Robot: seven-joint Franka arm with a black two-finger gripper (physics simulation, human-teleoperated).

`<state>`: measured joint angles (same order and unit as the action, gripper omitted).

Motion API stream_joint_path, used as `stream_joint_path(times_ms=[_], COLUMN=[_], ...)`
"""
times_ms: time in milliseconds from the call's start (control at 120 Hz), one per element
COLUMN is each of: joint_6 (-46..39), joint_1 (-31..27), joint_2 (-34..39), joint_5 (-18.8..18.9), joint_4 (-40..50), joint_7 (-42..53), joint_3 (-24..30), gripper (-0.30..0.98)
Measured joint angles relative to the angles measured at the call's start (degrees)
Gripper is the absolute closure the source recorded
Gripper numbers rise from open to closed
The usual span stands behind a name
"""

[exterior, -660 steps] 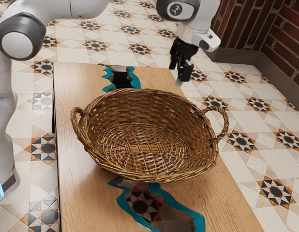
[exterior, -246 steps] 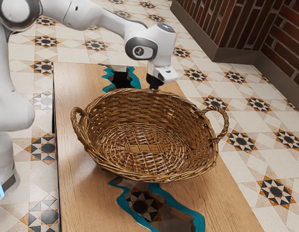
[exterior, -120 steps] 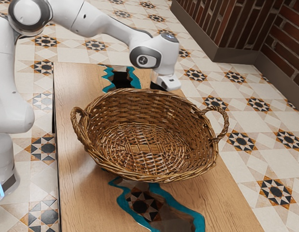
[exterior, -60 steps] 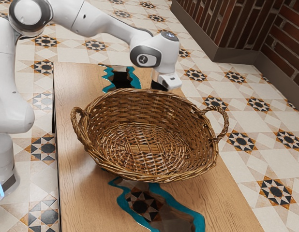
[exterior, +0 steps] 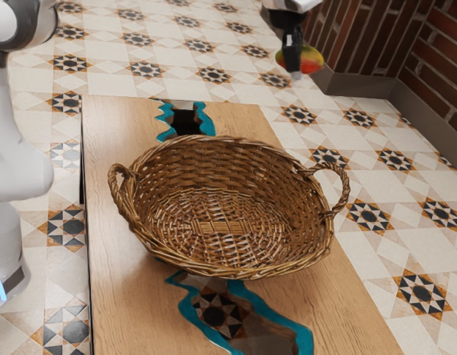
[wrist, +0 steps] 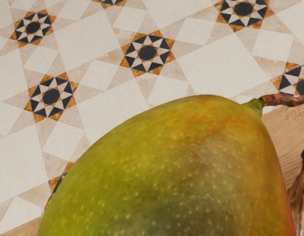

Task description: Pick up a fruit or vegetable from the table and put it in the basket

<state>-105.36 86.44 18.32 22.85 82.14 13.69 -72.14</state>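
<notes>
High above the far end of the table, in the exterior view, my gripper [exterior: 293, 63] is shut on a red, yellow and green mango [exterior: 310, 59]. One black finger covers part of the fruit. Close up in the wrist view, the mango [wrist: 176, 172] shows green-yellow skin and a brown stem. The brown wicker basket [exterior: 221, 255] stands on the table, lower than my gripper and nearer the camera. A dark strip of its weave [wrist: 299, 196] shows beside the mango in the wrist view.
The wooden table [exterior: 117, 259] has teal-edged dark inlays. Looped handles [exterior: 341, 186] rise from the basket's two ends. A brick wall [exterior: 376, 44] stands beyond the table at the exterior view's upper right, with patterned tile floor around.
From low behind the basket, my hand has risen and moved away toward the exterior view's upper right. The mango, hidden from that view before, is now up in the air with it.
</notes>
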Motion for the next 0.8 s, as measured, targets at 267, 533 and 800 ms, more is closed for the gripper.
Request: stream_joint_path(times_ms=[267, 533, 800], joint_6=[14.5, 24.1, 26.5], joint_1=[-16.4, -25.1, -26.3], joint_2=[-2.9, 3.1, 3.0], joint_5=[-21.2, -26.2, -27.4], joint_4=[0.0, 15.4, 16.6], joint_7=[1.0, 0.2, 0.3], joint_3=[29.9, 38.6, 38.2], gripper=[0.32, 0.33, 0.06])
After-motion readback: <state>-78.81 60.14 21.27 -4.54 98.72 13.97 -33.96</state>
